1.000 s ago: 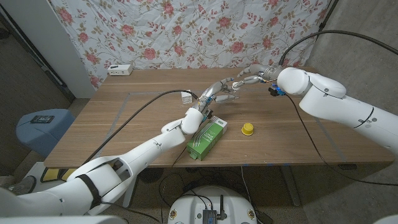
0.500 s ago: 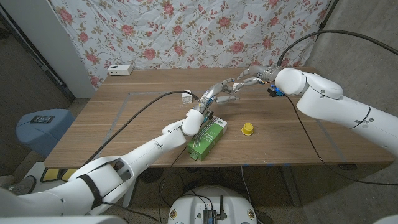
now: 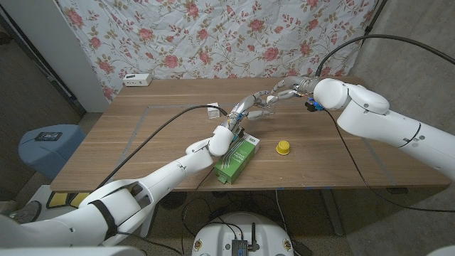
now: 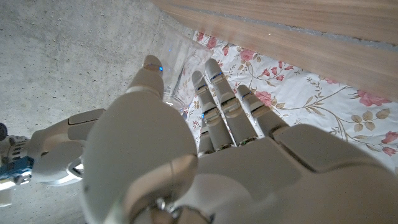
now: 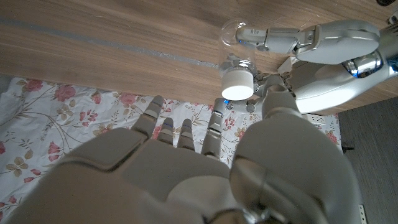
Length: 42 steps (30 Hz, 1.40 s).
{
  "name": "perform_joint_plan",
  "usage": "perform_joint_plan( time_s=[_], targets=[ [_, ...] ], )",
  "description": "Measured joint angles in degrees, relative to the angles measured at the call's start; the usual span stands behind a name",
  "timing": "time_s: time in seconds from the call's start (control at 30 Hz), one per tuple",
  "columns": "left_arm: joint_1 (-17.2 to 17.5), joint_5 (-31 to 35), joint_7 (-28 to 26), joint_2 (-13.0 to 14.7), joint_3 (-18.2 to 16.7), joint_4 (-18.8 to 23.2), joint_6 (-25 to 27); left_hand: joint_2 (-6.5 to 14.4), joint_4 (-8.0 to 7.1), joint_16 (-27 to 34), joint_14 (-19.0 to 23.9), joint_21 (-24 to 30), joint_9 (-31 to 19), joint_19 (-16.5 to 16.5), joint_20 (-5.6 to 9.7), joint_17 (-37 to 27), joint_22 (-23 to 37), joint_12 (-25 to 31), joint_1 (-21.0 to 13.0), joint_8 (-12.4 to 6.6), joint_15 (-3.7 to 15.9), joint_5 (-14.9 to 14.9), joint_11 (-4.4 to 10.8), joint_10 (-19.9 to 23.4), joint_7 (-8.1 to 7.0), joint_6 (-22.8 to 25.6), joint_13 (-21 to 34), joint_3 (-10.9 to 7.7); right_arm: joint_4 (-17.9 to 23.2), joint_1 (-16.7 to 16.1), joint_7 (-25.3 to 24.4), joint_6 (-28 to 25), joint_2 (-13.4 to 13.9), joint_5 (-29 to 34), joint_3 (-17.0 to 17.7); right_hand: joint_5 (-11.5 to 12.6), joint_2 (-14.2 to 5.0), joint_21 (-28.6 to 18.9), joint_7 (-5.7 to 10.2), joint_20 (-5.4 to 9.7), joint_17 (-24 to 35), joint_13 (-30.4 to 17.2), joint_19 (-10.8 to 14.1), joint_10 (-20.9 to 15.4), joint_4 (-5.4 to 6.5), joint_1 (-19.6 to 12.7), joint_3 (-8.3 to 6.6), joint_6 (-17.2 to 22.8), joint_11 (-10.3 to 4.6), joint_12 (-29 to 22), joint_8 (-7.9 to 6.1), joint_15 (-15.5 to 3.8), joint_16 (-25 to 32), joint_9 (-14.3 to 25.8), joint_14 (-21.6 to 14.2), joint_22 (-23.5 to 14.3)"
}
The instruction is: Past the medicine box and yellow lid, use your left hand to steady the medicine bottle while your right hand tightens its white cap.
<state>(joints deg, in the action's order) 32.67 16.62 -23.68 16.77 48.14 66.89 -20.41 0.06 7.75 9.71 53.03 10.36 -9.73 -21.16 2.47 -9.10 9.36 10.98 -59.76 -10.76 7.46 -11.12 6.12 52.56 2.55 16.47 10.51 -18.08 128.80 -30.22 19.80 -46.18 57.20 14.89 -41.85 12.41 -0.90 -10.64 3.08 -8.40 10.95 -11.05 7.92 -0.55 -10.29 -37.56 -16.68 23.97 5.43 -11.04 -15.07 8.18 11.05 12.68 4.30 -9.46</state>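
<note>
The robot's left arm crosses the wooden table (image 3: 142, 142) from the near left corner. The left hand (image 3: 245, 108) is raised past the centre of the table, fingers extended toward the far right. In the right wrist view this hand (image 5: 323, 53) holds the small clear medicine bottle (image 5: 238, 65): one fingertip lies against the bottle's side and the rest of the hand sits just beside it on the other side. In the head view the bottle is too small to make out among the fingers.

The bottle carries a round white cap (image 5: 238, 84) (seen end-on in the right wrist view). It is located between the two hands, past the centre of the table.

The right arm enters from the right. The right hand (image 3: 286, 88) meets the left hand on the far side of centre. In the right wrist view its fingers (image 5: 155, 118) are extended and slightly apart, with the cap just beside the thumb side of the hand. Contact with the cap cannot be confirmed, but this hand is open and grips nothing.

The green rectangular medicine box (image 3: 237, 158) lies on the table near the front edge, directly beside the left forearm. The small yellow round lid (image 3: 283, 147) rests on the table just right of the box, apart from it.

A small white rectangular device (image 3: 138, 80) sits at the far left edge of the table. A floral fabric backdrop (image 3: 213, 35) hangs behind the table.
</note>
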Motion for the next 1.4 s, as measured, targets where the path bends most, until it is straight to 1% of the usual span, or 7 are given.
perform_joint_plan(
  time_s=[0.4, 0.7, 0.97, 1.07, 1.17, 1.37, 1.4],
  targets=[
    [0.04, 0.05, -0.09, -0.1, 0.06, -0.21, -0.11, 0.0, 0.15, 0.0, 0.0, 0.0, 0.0, 0.0, 0.0, 0.0, 0.0, 0.07, 0.0, 0.0, 0.0, 0.0, 0.01, -0.01, 0.0, 0.0, 0.02, -0.32, 0.07, 0.01, 0.23, -0.1, -0.25, 0.48, -0.19, 0.0, 0.21, 0.0, 0.1, 0.0, 0.0, 0.0, 0.0, 0.01, 0.17, -0.99, -0.64, 1.33, 0.0, -0.44, -0.44, -0.12, 0.44, 0.26, -0.12, 0.0],
    [-0.24, 0.06, -0.21, -0.34, 0.15, -0.98, -0.48, 0.0, 0.15, 0.01, 0.1, 0.0, 0.0, 0.0, 0.0, 0.0, 0.0, 0.07, -0.01, 0.0, -0.1, 0.01, 0.01, -0.02, -0.22, 0.22, 0.04, -0.32, -0.47, 0.2, 0.28, 0.09, -0.73, 0.89, -0.4, 0.0, 0.12, 0.0, 0.05, 0.48, 0.0, 0.0, 0.49, -0.71, 0.17, -1.83, -1.1, 2.42, 0.09, -0.44, -0.9, -0.13, 0.44, 0.53, -0.74, 0.0],
    [-0.71, 0.03, -0.24, -0.6, 0.27, -1.92, -0.96, 0.0, 0.37, 0.01, 0.1, 0.0, 0.0, -0.01, 0.0, 0.0, 0.0, 0.06, -0.01, 0.0, -0.1, 0.02, 0.02, -0.02, -0.21, 0.21, 0.04, -0.58, -1.52, 0.5, 0.09, 0.51, -1.43, 1.48, -0.76, 0.0, -0.01, -0.44, 0.52, 0.79, 0.0, 0.0, 1.21, -1.42, 0.16, -3.2, -1.59, 4.01, -0.62, -0.44, -1.9, -0.55, 0.44, 0.79, -1.65, 0.0],
    [-0.88, -0.02, -0.26, -0.68, 0.3, -2.29, -1.12, 0.0, 0.22, 0.01, 0.1, 0.0, 0.0, -0.01, 0.0, 0.0, 0.0, 0.02, -0.01, 0.0, -0.1, 0.12, 0.02, -0.02, -0.41, 0.42, 0.04, -0.74, -1.87, 0.63, -0.04, 0.58, -1.67, 1.77, -0.89, 0.0, 0.05, -0.44, 0.65, 1.04, 0.0, 0.0, 1.46, -1.72, 0.25, -3.6, -1.99, 4.75, -0.31, -0.62, -2.15, -0.4, 0.44, 0.79, -1.84, 0.0],
    [-1.06, -0.1, -0.26, -0.81, 0.34, -2.65, -1.38, -0.01, 0.22, 0.01, 0.37, 0.0, 0.0, -0.01, 0.0, 0.0, 0.0, 0.0, -0.01, 0.0, 0.17, 0.12, 0.02, -0.02, -0.41, 0.42, 0.04, -0.75, -2.22, 0.74, -0.14, 0.69, -1.92, 1.99, -1.02, 0.0, 0.13, -0.43, 0.72, 1.23, 0.0, 0.0, 1.65, -2.04, 0.25, -4.11, -1.99, 5.43, -0.62, -0.89, -2.53, -0.81, 0.44, 1.05, -2.25, 0.0],
    [-1.37, -0.29, -0.26, -0.99, 0.41, -3.27, -1.82, -0.01, 0.27, 0.01, 0.42, 0.0, 0.0, -0.01, 0.0, 0.0, 0.0, -0.16, -0.01, 0.0, 0.22, 0.13, -0.03, 0.02, -0.41, 0.42, 0.04, -0.8, -2.76, 0.91, -0.26, 0.83, -2.35, 2.38, -1.24, 0.0, 0.06, -0.44, 0.81, 1.53, 0.0, 0.0, 1.96, -2.67, 0.25, -4.65, -2.45, 6.14, -0.62, -0.89, -2.57, -0.81, 0.44, 1.05, -2.25, 0.0],
    [-1.45, -0.33, -0.26, -1.05, 0.44, -3.48, -1.92, -0.01, 0.33, 0.01, 0.41, 0.0, 0.0, -0.01, 0.0, 0.0, 0.0, -0.15, -0.01, 0.0, 0.22, 0.13, -0.22, 0.21, -0.41, 0.42, 0.03, -0.85, -2.92, 0.91, -0.31, 0.87, -2.45, 2.45, -1.28, 0.0, 0.15, -0.43, 1.02, 1.53, 0.0, 0.0, 1.96, -2.75, 0.25, -5.18, -2.45, 6.34, -0.52, -0.89, -2.92, -1.0, 0.44, 1.05, -2.44, 0.0]
  ],
)
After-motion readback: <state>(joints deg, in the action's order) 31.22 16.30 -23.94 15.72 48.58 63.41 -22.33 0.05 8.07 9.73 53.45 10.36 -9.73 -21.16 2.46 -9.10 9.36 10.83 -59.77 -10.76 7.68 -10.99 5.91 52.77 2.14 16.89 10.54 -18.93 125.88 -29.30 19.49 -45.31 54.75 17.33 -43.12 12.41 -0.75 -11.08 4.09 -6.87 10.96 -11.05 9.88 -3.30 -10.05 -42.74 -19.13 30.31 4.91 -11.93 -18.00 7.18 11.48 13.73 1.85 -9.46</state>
